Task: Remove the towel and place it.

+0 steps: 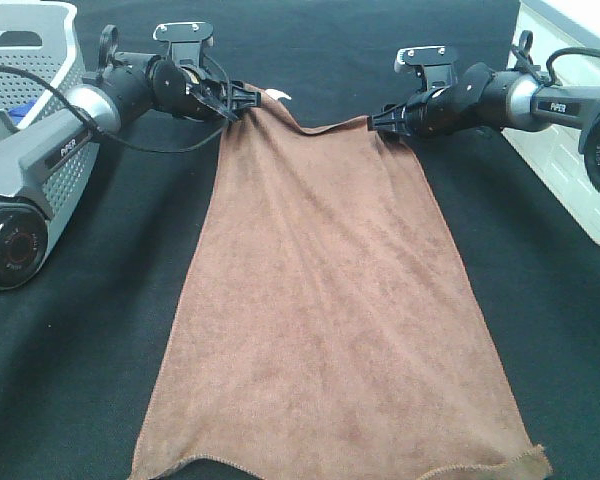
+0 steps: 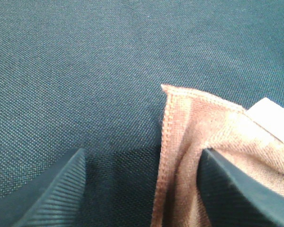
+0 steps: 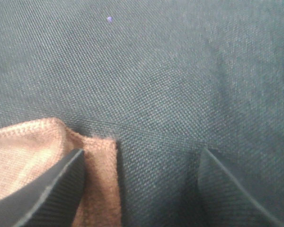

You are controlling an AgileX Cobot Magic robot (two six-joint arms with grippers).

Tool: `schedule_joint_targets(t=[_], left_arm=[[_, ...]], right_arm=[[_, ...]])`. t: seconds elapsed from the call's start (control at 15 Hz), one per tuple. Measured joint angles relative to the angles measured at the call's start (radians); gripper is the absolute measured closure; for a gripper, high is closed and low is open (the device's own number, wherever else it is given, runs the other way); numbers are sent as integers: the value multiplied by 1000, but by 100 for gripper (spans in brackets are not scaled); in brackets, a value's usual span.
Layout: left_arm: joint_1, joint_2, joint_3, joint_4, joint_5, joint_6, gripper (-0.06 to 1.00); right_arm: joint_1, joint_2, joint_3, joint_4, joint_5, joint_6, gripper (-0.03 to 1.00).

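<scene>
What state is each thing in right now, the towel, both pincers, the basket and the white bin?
towel: spread flat on the black cloth, far corners slightly bunched, white tag showing.
left pincer: open, jaws apart at the towel's far left corner, gripping nothing.
right pincer: open, at the far right corner, gripping nothing.
grey basket: upright, something blue inside.
white bin: upright, contents hidden.

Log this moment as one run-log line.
large brown terry-cloth towel: flat on black cloth | left gripper: open, far corner | right gripper: open, far corner
</scene>
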Motion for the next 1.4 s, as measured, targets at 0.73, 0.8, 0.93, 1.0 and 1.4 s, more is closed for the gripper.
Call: schedule_joint_targets(t=[0.73,0.8,0.93,1.0,1.4], left_arm=[[0,0,0,0,7,0,31],[0,0,0,0,7,0,31],[0,0,0,0,7,0,31],[0,0,0,-3,7,0,31],[0,-44,0,-26,79,0,28]], right_arm=[[-50,-8,-4,-100,-15,12,32],[-56,-8,-4,-100,-16,27,32],[-59,-14,-4,-88,-15,79,32],[-58,-26,-4,-54,-10,101,32],[-58,-81,-4,-10,42,123,33]])
